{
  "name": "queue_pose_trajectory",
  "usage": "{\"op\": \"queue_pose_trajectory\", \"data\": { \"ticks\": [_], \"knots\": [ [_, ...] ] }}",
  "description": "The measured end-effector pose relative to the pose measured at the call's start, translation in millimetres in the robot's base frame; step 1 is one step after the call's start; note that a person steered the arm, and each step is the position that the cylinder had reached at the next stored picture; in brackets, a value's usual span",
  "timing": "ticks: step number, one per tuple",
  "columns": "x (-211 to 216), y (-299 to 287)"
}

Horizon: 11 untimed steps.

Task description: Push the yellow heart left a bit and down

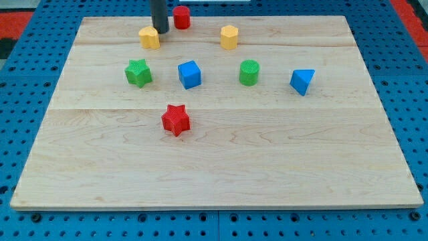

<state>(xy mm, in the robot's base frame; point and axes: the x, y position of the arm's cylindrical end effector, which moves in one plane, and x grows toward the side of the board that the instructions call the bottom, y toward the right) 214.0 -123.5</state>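
Note:
The yellow heart (148,38) lies near the top edge of the wooden board (214,167), left of centre. My tip (160,31) comes down from the view's top and stands right at the heart's upper right side, apparently touching it. A red cylinder (182,17) stands just right of the rod, close to the board's top edge.
A second yellow block, roughly hexagonal (229,37), sits to the right. Below is a row: green star (138,72), blue cube (189,73), green cylinder (249,72), blue triangle (302,81). A red star (176,120) lies lower, near the middle.

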Motion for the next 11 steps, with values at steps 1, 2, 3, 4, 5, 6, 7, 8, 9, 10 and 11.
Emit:
{"op": "queue_pose_trajectory", "data": {
  "ticks": [1, 2, 3, 4, 5, 6, 7, 8, 9, 10, 11],
  "knots": [
    [-0.3, -39.2],
    [-10.2, -36.2],
    [-7.9, 14.0],
    [11.1, 25.4],
    [32.0, 0.7],
    [44.0, -12.6],
    [57.5, -37.2],
    [84.5, -49.5],
    [110.6, -72.4],
    [112.1, -92.5],
    [85.1, -65.1]
  ]
}}
